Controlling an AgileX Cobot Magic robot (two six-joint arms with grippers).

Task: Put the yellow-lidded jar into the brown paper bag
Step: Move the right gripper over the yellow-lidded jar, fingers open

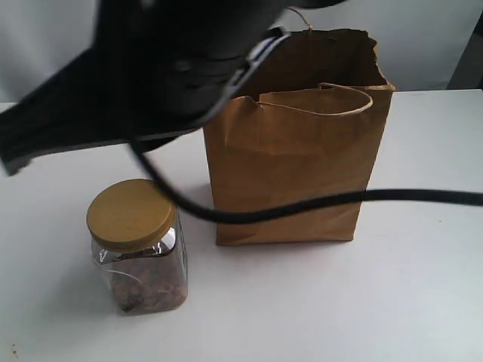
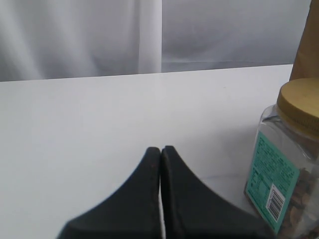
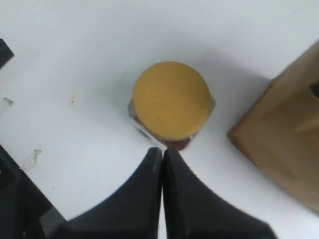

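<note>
The yellow-lidded jar (image 1: pixel 136 245) stands upright on the white table, left of the brown paper bag (image 1: pixel 294 151), a short gap between them. The bag stands upright with its mouth open and a pale cord handle (image 1: pixel 343 102) over the front. My right gripper (image 3: pixel 162 151) is shut and empty, high above the jar (image 3: pixel 171 99), looking down on its lid, with the bag (image 3: pixel 284 144) to one side. My left gripper (image 2: pixel 160 149) is shut and empty, low over the table, apart from the jar (image 2: pixel 289 159). My left gripper's fingertips don't show in the exterior view.
A large blurred black arm (image 1: pixel 151 68) fills the upper left of the exterior view, above the jar. A black cable (image 1: pixel 317 204) runs from it across the front of the bag to the right edge. A pale curtain (image 2: pixel 149 35) hangs behind the table.
</note>
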